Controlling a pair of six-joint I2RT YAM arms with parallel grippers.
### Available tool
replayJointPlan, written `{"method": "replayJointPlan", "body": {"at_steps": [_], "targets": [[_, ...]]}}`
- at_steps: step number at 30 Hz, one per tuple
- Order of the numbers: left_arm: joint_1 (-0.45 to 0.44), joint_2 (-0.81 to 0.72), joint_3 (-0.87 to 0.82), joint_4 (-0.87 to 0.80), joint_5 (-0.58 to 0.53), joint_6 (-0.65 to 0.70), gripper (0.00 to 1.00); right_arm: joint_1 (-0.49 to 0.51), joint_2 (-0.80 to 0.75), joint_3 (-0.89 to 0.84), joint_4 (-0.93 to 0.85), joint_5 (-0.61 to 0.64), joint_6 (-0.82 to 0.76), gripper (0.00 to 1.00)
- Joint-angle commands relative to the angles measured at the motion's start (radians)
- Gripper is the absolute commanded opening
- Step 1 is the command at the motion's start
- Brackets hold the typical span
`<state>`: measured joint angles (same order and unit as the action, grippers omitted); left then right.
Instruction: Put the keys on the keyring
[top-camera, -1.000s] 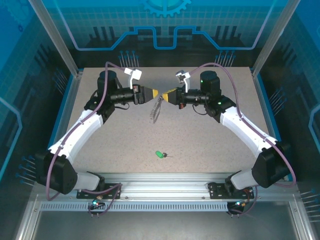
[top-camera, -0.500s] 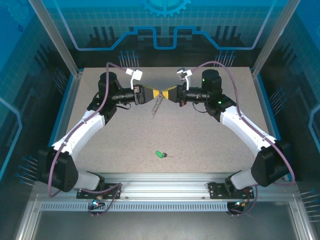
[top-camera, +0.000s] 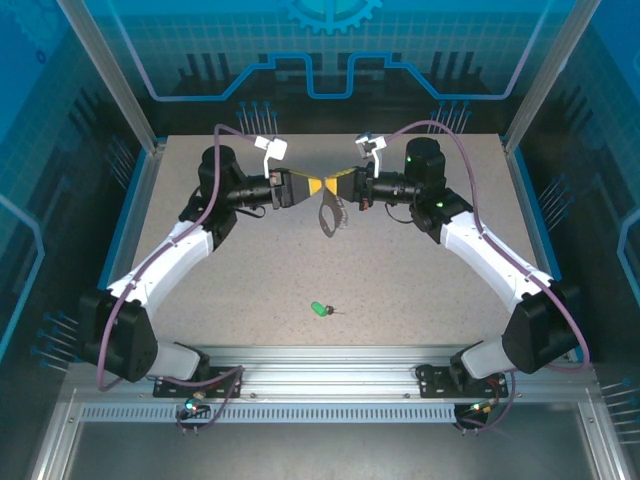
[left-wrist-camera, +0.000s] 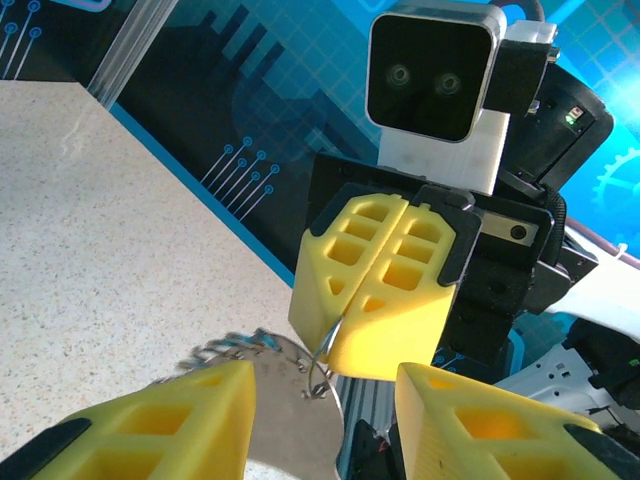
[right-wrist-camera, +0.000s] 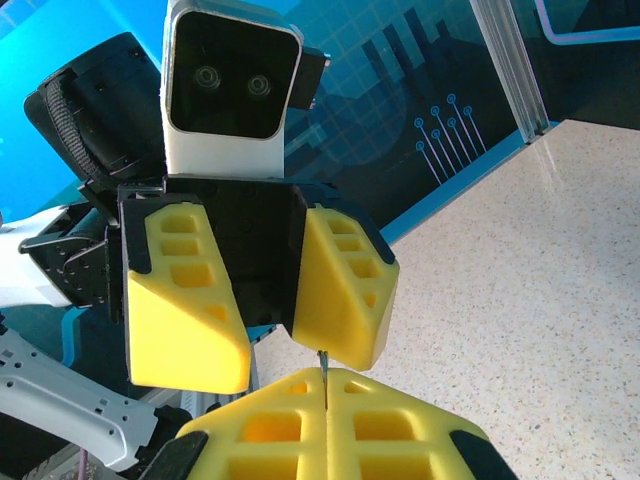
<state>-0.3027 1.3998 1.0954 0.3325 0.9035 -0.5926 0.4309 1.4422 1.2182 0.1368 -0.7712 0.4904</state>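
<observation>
Above the far middle of the speckled table, the right gripper clenches the dark oval keyring with silvery beaded chain, the left gripper empty and closing, while the tiny, light green-headed key, likely best pinched by its head, lies toward the near edge.

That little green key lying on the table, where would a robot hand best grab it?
Probably the key is best gripped by its green head, coming straight down from above. It lies flat on the table with open space around it, and the head is its widest part. The thin dark blade, pointing right, offers little to pinch.
</observation>
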Motion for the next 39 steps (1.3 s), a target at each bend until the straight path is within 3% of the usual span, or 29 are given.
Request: {"method": "replayJointPlan", "body": {"at_steps": [1,13,21,24,27,33,39], "targets": [[-0.013,0.016,-0.014,0.064,0.029,-0.025,0.41,-0.01,-0.005,0.012,0.039,-0.019,0.013,0.0],[-0.033,0.034,-0.011,0.118,0.032,-0.048,0.21,-0.01,-0.003,0.002,0.047,-0.013,0.017,0.0],[-0.033,0.034,-0.012,0.14,0.028,-0.058,0.0,-0.016,-0.017,-0.008,0.025,0.014,0.017,0.0],[-0.033,0.03,-0.002,0.101,0.026,-0.028,0.0,-0.042,-0.047,-0.029,0.016,0.045,0.035,0.25],[-0.033,0.028,0.015,0.052,0.026,0.013,0.0,-0.082,-0.105,-0.082,0.04,0.085,0.073,0.39],[-0.033,0.027,0.076,-0.11,0.058,0.149,0.0,-0.112,-0.212,-0.189,0.088,0.128,0.123,0.5],[-0.033,0.054,0.16,-0.272,0.125,0.27,0.0,-0.099,-0.228,-0.194,0.066,0.085,0.109,0.55]]}}
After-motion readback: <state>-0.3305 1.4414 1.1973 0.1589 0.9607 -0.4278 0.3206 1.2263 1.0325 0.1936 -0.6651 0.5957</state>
